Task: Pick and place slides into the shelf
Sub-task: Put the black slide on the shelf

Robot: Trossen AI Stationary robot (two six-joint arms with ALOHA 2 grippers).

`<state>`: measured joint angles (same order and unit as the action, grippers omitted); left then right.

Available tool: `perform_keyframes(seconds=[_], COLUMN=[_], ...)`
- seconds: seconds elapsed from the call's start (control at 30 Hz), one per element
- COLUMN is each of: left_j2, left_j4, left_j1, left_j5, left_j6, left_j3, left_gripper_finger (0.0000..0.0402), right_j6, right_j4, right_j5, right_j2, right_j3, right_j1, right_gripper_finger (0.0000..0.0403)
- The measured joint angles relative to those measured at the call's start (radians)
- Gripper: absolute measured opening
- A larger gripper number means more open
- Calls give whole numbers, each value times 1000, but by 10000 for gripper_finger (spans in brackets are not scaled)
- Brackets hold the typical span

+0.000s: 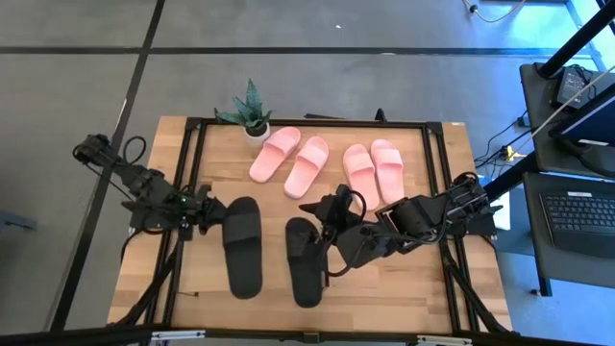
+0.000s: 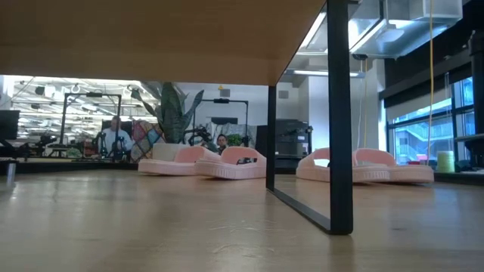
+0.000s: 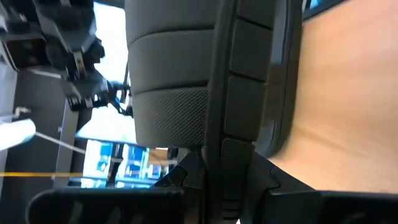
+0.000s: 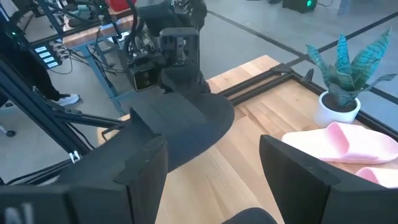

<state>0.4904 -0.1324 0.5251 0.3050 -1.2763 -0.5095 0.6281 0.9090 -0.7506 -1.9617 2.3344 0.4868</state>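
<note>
Two pale pink pairs of slides [image 1: 288,160] [image 1: 373,170] lie sole-down at the table's far side and also show in the low view [image 2: 200,161]. The black pair lies nearer: the left slide [image 1: 244,245] and the right slide [image 1: 306,261]. My left gripper [image 1: 208,214] is shut at the left black slide's left side. My right gripper [image 4: 217,174] hangs open over the far end of the right black slide [image 4: 249,218], touching nothing. The shelf's light-wood board [image 2: 151,30] and black post [image 2: 340,113] show in the low view. My left gripper holds the left black slide by its strap part [image 3: 174,106], coming level from the table's left and ending at the slide's left edge. The fingers pinch the slide's left edge. In the right wrist view the slide [image 4: 186,127] looks raised and tilted.
A potted plant [image 1: 250,117] stands at the table's far edge beside the pink slides. Black frame rails [image 1: 192,173] [image 1: 437,173] run along both sides of the tabletop. Bare wood lies near the front edge [image 1: 384,298]. People and equipment show in the room beyond.
</note>
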Motion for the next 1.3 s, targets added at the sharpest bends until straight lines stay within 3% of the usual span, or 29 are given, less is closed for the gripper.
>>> perform_keyframes(seconds=[0.17,0.37,0.5,0.67,0.83,0.97,1.3], left_j2=[0,20,35,53,53,53,53], left_j4=[27,35,38,78,100,101,131], left_j1=[-21,-20,-20,-20,-20,-20,-20], left_j5=[-83,-91,-81,-49,-34,6,25], left_j6=[17,17,10,-18,-19,-66,-98], left_j3=[0,0,0,0,0,0,0], left_gripper_finger=[44,44,44,44,44,44,44], right_j6=[-1,48,147,354,769,950,1153], right_j4=[-1,-3,-32,-117,-128,-128,-184], right_j5=[0,5,112,169,234,291,374], right_j2=[0,-13,-36,-87,-115,-125,-184], right_j3=[0,0,0,0,0,0,0], right_j1=[1,1,1,4,7,28,54], right_gripper_finger=[251,251,251,251,251,251,251])
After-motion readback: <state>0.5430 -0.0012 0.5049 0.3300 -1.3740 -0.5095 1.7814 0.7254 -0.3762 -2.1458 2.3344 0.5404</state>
